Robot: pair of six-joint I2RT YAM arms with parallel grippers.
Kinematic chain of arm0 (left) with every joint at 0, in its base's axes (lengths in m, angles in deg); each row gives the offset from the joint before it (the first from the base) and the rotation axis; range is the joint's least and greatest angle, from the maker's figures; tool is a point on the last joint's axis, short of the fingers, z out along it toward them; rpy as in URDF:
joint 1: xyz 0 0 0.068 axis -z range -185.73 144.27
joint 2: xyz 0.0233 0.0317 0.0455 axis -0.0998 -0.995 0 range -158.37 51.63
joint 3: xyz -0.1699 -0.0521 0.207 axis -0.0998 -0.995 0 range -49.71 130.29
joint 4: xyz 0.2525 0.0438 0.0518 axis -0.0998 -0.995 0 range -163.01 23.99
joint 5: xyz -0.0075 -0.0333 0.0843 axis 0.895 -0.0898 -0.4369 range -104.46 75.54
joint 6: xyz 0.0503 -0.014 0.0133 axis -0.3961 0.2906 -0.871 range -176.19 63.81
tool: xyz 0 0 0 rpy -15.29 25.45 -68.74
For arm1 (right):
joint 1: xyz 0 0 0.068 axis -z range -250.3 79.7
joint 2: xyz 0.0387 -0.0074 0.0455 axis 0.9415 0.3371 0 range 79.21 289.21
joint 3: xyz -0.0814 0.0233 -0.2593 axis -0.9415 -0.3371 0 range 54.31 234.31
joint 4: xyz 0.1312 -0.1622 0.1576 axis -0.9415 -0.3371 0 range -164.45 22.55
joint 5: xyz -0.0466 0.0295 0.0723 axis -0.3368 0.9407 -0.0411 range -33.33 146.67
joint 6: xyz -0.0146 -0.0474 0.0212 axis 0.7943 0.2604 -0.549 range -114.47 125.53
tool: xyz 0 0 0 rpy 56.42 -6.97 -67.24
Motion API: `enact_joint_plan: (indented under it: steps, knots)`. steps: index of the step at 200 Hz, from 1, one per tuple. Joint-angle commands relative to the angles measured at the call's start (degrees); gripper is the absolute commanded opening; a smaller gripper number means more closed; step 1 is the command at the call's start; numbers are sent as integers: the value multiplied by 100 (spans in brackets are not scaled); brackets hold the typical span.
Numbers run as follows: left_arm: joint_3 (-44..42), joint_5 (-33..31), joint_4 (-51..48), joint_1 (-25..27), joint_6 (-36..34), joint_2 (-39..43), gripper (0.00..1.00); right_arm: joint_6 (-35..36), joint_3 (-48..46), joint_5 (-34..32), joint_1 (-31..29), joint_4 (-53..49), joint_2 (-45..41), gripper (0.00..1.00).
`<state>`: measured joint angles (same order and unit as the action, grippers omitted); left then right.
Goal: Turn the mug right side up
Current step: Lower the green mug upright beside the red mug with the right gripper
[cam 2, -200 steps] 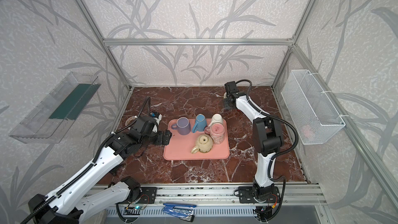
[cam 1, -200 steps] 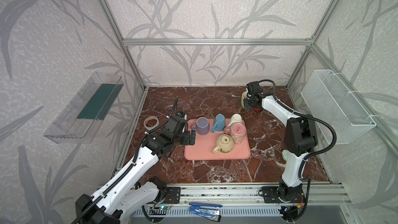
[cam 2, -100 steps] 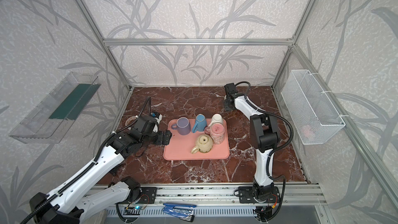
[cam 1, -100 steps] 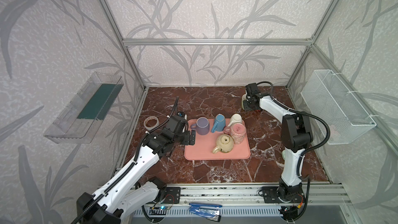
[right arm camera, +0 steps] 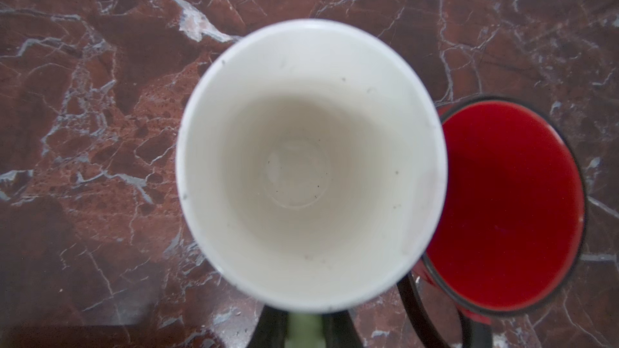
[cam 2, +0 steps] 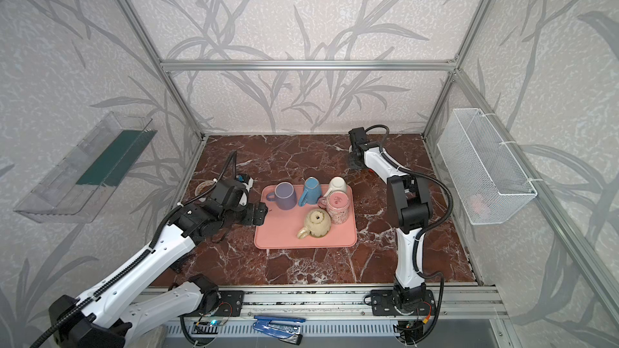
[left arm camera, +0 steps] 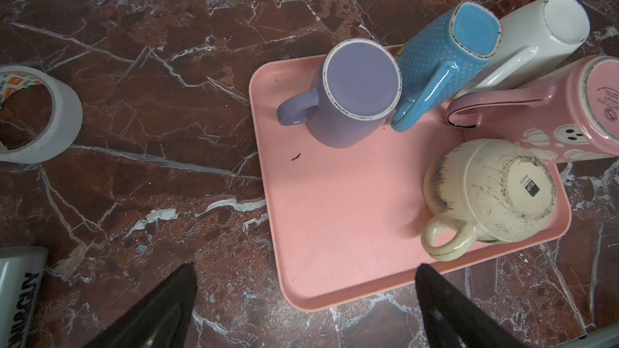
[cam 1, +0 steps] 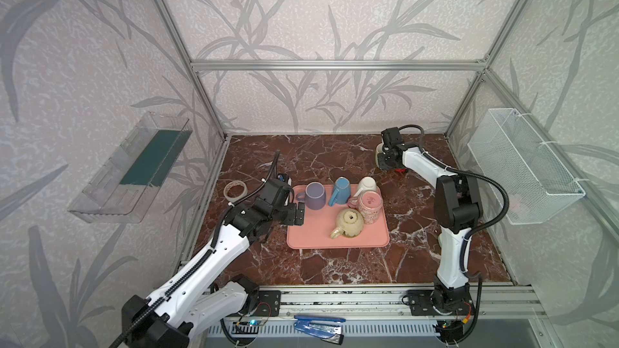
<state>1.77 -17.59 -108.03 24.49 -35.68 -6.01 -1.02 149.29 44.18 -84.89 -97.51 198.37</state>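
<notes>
At the far right of the table, the right gripper (cam 1: 386, 162) is pressed together on the pale green handle of the green mug (right arm camera: 311, 162). The mug is mouth up, and its round white inside is smooth and glossy with a few dark specks. Just beside it is a red cup (right arm camera: 502, 202) with a dark rim. Whether the green mug's base rests on the stone cannot be told.

The left gripper (left arm camera: 305, 267) hangs with its black fingers spread wide at the left edge of a pink plastic tray (cam 1: 338, 241) with rounded corners. On the tray are five glazed mugs, bottom up:
- a purple mug (left arm camera: 351, 95)
- a dotted blue mug (left arm camera: 445, 48) with a squarish base
- a tall white mug (left arm camera: 536, 35)
- a pink mug (left arm camera: 569, 112) painted with ghosts and pumpkins, with a round stamp on its base too small to read
- a squat cream mug (left arm camera: 492, 192) smudged grey, with a black label on its base reading "SIP"

A roll of white tape (cam 1: 235, 190) with orange print lies left of the tray in both top views.

The surface is polished red-brown marble with white veins. Aluminium posts frame walls papered with grey leaves. A white wire basket (cam 1: 522, 165) hangs on the right wall and a clear plastic shelf (cam 1: 130, 169) on the left.
</notes>
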Motion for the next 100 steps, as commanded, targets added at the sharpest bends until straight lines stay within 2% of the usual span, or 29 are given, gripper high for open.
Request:
enact_joint_plan:
  steps: [1,45,74,100]
  knots:
    - [-36,-30,-102,-33,-83,-18,99,37,233,-78,31,170,-11,13]
    - [-34,-16,-93,-42,-65,-3,99,74,115,-21,35,152,-122,20]
    - [-43,6,-80,-38,-56,15,99,68,34,165,33,149,-216,32]
    - [-54,8,-82,-36,-82,34,100,63,-42,345,35,97,-333,38]
